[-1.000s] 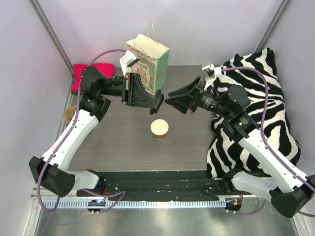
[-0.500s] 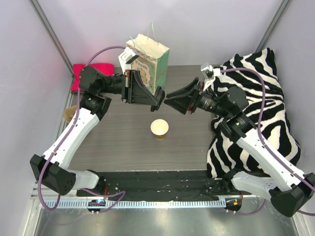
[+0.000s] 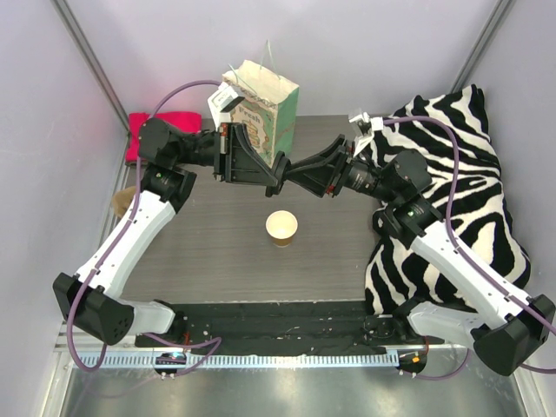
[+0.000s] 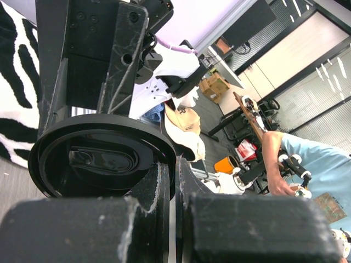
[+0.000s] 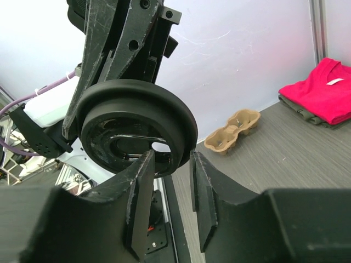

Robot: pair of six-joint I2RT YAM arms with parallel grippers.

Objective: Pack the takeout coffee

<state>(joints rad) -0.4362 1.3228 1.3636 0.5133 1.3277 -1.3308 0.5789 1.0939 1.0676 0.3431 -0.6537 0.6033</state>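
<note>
The tan paper cup (image 3: 281,228) stands open and upright on the table, below and apart from both grippers. My left gripper (image 3: 276,176) is shut on the rim of the round black lid (image 4: 104,159) and holds it in the air on edge. My right gripper (image 3: 294,174) meets it tip to tip. In the right wrist view the right gripper (image 5: 173,181) is open, its two fingers astride the lower rim of the lid (image 5: 134,123), with a gap still showing on one side. The left gripper's fingers (image 5: 126,33) rise behind the lid.
The white-and-green paper bag (image 3: 263,109) stands at the back, behind the left gripper. A zebra-striped cloth (image 3: 460,200) covers the right side. A red folded cloth (image 3: 148,130) and the beige pulp carrier tray (image 5: 233,131) lie at the far left.
My right gripper has moved left to the left gripper, so that its open fingers now straddle the lid's rim. The left gripper with the lid and the cup have stayed put.
</note>
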